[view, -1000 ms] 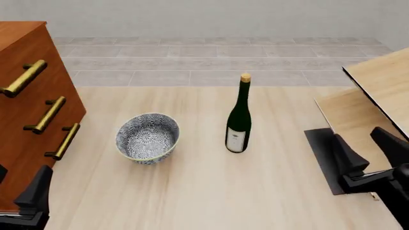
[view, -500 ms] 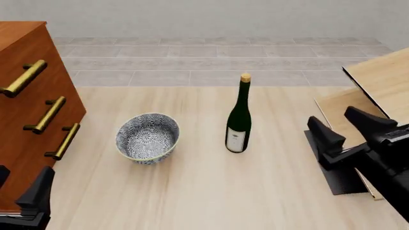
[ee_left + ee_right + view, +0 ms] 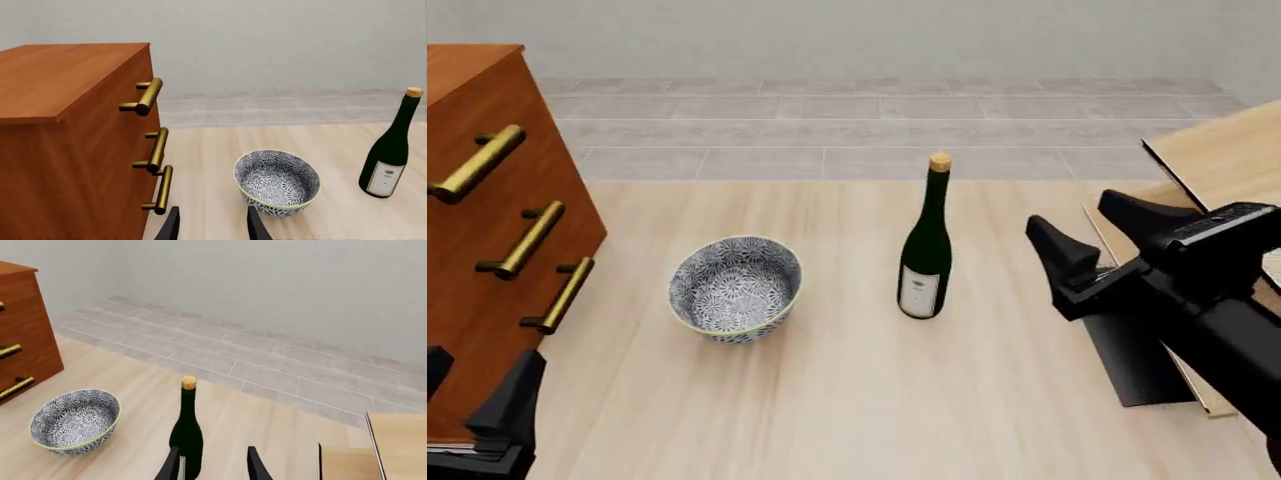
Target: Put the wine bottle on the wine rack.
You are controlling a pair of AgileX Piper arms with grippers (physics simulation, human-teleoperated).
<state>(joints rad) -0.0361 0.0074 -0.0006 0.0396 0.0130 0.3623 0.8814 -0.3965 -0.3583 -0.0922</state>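
The dark green wine bottle (image 3: 925, 250) with a white label and tan cork stands upright mid-table. It also shows in the left wrist view (image 3: 387, 155) and the right wrist view (image 3: 187, 430). The pale-wood wine rack (image 3: 1214, 160) with a black base stands at the table's right edge, partly behind my right arm; its corner shows in the right wrist view (image 3: 400, 440). My right gripper (image 3: 1078, 215) (image 3: 213, 460) is open and empty, raised to the right of the bottle and apart from it. My left gripper (image 3: 481, 362) (image 3: 212, 220) is open and empty at the front left.
A blue-patterned bowl (image 3: 734, 288) (image 3: 277, 182) (image 3: 75, 422) sits left of the bottle. A reddish-brown drawer cabinet with brass handles (image 3: 487, 230) (image 3: 67, 125) (image 3: 20, 330) stands at the table's left edge, close to my left gripper.
My right gripper has risen and moved left from the rack's base toward the bottle, still open. The left gripper has barely moved. The bottle and bowl have not moved.
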